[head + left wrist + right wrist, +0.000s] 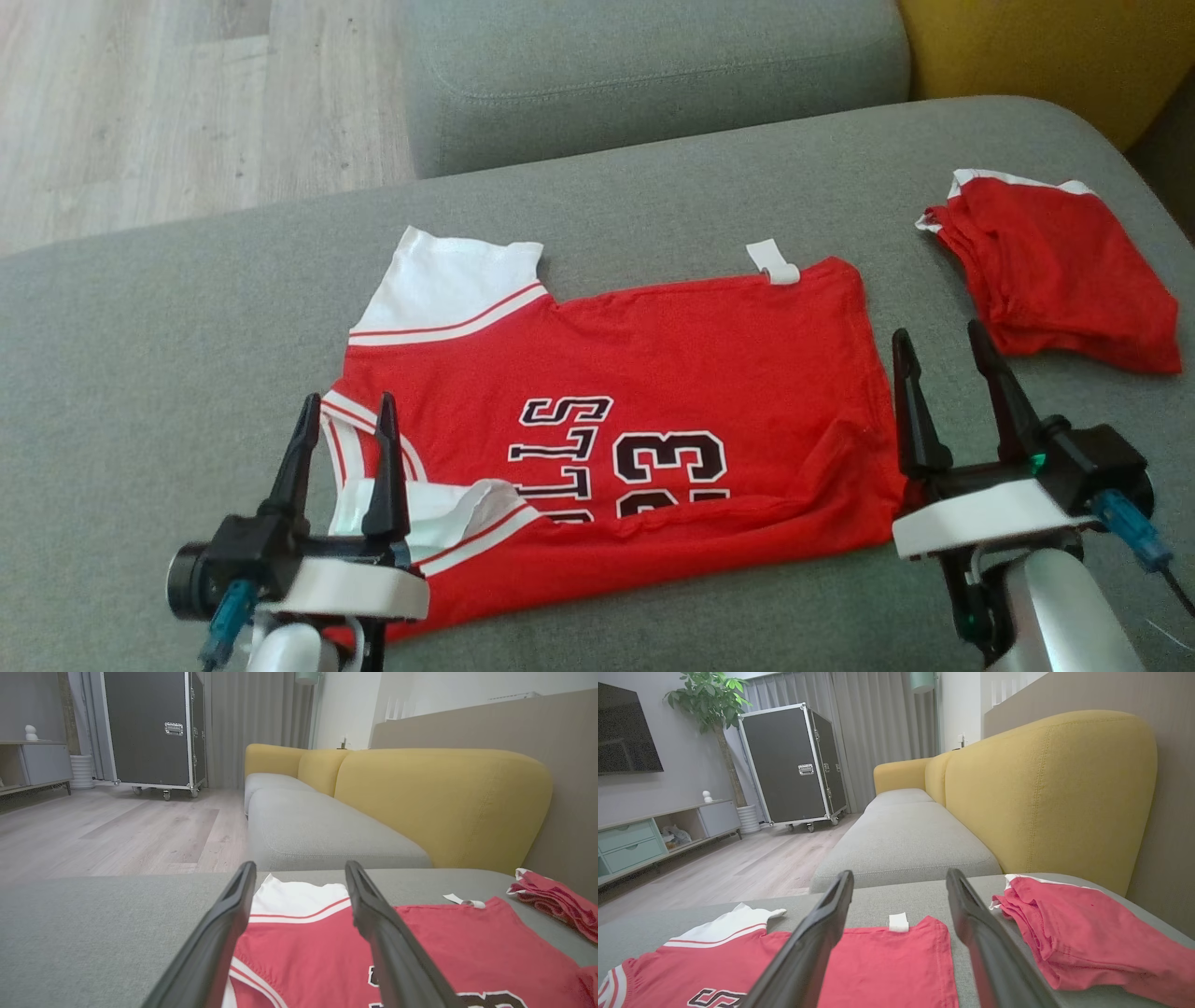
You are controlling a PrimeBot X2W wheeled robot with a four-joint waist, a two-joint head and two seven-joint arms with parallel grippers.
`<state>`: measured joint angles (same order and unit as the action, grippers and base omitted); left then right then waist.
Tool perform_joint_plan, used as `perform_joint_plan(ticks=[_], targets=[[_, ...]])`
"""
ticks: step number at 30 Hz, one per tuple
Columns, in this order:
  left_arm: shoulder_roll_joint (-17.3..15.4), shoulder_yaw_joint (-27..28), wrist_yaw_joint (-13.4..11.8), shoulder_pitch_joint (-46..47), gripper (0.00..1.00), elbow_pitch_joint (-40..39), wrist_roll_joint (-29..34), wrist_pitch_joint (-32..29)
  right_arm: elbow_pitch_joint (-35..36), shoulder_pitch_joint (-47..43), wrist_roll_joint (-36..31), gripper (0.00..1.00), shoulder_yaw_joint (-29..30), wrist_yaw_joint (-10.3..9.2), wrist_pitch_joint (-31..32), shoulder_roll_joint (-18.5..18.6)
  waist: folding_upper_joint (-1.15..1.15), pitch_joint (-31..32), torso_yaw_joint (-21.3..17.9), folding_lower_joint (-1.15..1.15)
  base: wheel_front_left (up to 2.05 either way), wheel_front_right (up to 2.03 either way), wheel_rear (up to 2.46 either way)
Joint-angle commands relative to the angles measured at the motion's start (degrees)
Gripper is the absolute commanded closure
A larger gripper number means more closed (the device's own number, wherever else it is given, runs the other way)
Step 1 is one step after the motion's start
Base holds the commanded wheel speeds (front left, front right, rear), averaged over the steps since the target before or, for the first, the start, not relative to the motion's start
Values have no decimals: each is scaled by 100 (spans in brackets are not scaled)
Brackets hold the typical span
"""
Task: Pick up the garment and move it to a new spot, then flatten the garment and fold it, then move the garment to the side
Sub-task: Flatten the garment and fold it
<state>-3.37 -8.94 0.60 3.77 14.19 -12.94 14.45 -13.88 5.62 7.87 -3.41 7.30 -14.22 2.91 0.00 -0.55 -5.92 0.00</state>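
The left gripper point(346, 401) and right gripper point(939, 332) both stand with fingers apart and empty, the left above the sleeve end of the garment point(653, 373), the right just beside its hem end. The garment lies spread on the grey sofa seat point(187, 308), its near long edge turned over across the lettering. By this evidence, placement, flattening and one fold are done, while further folding and the move aside are outstanding. It is red with white striped sleeves, mostly smooth, slightly puckered near the hem.
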Motion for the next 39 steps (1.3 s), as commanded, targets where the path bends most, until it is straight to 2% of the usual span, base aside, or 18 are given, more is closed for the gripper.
perform_joint_plan(ticks=[1,5,11,12,16,18,22,25,30,39], targets=[[-26,237,50,348,0,-69,100,54,253,258,57,0,-127,19,-76,0,0,-45,-17,0,0,0,0],[-219,155,200,872,0,480,215,-56,355,393,101,0,-146,19,-76,-1,0,-265,-74,0,0,0,0],[-730,-77,555,2371,0,1307,221,-973,528,740,233,0,-141,19,-77,-2,0,-902,-251,0,0,0,0],[-730,-77,555,2371,0,1307,221,-973,528,740,233,0,-141,19,-77,-2,0,-902,-251,0,0,0,0],[-1118,-492,675,3370,0,1951,49,-1921,608,990,332,0,-207,19,-77,-2,0,-1286,-449,0,0,0,0],[-1363,-956,684,3794,0,2207,-86,-2341,646,1096,393,0,-213,19,-77,-2,0,-1434,-542,0,0,0,0],[-1930,-1730,687,4470,0,2584,-584,-2786,724,1282,537,0,-301,19,-77,-2,0,-1713,-770,0,0,0,0],[-2262,-2093,687,4874,0,2895,-928,-3036,788,1368,616,0,-365,19,-77,-2,0,-1891,-905,0,0,0,0],[-2543,-2306,688,5323,0,3350,-1523,-3295,785,1404,841,0,-446,19,-77,-2,0,-2091,-1102,0,0,0,0],[-2775,-2709,688,5802,0,3792,-2167,-3720,864,1528,960,0,-447,19,-77,-3,0,-2462,-1287,0,0,0,0]])
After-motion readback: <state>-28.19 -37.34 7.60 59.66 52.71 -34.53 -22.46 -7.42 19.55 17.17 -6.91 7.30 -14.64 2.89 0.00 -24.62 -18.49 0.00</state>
